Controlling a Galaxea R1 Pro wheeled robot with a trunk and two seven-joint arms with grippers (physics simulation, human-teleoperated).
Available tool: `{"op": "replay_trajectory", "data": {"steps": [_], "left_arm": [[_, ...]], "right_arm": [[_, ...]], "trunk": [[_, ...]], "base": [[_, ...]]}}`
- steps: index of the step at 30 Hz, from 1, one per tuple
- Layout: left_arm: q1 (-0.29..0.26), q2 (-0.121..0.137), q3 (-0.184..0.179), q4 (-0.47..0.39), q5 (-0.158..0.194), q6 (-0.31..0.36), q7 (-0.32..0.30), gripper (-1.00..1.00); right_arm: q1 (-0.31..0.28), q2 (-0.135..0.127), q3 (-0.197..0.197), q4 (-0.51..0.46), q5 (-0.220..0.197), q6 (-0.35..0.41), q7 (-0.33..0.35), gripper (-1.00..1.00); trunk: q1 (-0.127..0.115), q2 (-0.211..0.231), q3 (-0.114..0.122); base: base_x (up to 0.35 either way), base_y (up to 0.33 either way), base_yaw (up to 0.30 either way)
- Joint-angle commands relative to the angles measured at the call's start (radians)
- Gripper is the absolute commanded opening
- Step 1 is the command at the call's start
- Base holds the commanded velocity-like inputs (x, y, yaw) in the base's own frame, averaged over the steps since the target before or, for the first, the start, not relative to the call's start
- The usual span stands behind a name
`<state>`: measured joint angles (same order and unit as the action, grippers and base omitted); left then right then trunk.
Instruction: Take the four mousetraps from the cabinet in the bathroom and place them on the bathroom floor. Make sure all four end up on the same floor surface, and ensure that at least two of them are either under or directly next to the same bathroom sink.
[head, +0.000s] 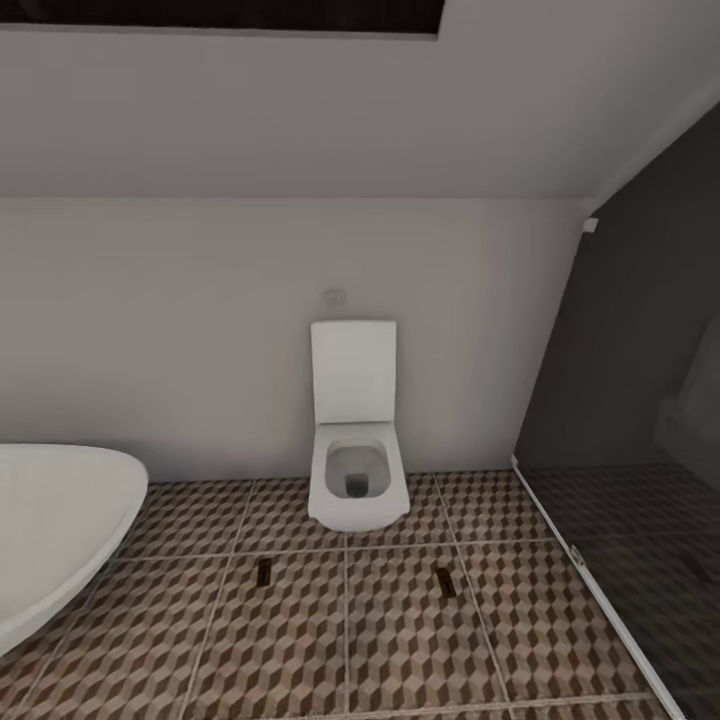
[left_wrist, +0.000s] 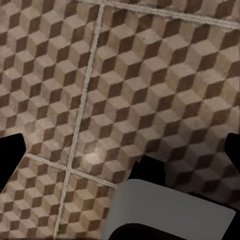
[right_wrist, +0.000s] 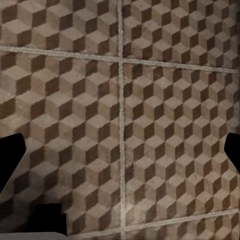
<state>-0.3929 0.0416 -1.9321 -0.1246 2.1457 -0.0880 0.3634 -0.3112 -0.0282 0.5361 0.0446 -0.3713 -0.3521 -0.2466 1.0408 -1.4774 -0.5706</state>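
Two mousetraps lying flat on bathroom floor (head: 400, 640): one (head: 264, 571) w/ the other (head: 446, 582) well apart, both just in front of toilet (head: 356, 455). Bathtub (head: 50, 530) sitting at floor's left edge. Left gripper (left_wrist: 122, 150) & right gripper (right_wrist: 122, 150) hanging wide, holding nothing.

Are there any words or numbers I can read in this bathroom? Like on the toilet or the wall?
None: no word, number or brand can be read in these pictures.
The toilet is plain white.
The small plate on the wall above it is too small and blurred to tell if it bears a mark.
The floor tiles carry a cube pattern, no writing.
The two small dark things on the floor are too small to read.
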Motion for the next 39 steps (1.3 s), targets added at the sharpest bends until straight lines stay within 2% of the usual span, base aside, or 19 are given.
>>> {"op": "replay_trajectory", "data": {"steps": [1, 18, 39], "left_arm": [[-0.001, 0.001, -0.008, -0.005, 0.01, -0.007, 0.006, 1.0], [-0.001, 0.001, -0.008, -0.007, 0.01, -0.007, 0.006, 1.0], [-0.001, -0.001, -0.008, -0.013, 0.011, -0.007, 0.006, 1.0]], "right_arm": [[-0.001, 0.001, 0.008, 0.003, -0.008, -0.005, 0.0, 1.0], [-0.001, 0.001, 0.008, 0.004, -0.008, -0.005, 0.0, 1.0], [-0.001, 0.0, 0.008, 0.005, -0.007, -0.005, 0.0, 1.0]], "trunk": [[0.0, -0.001, -0.001], [0.0, -0.001, -0.001], [0.0, -0.001, -0.001]], "base": [[-0.225, 0.1, 0.0], [-0.215, 0.098, 0.0], [-0.123, 0.014, 0.0]]}}
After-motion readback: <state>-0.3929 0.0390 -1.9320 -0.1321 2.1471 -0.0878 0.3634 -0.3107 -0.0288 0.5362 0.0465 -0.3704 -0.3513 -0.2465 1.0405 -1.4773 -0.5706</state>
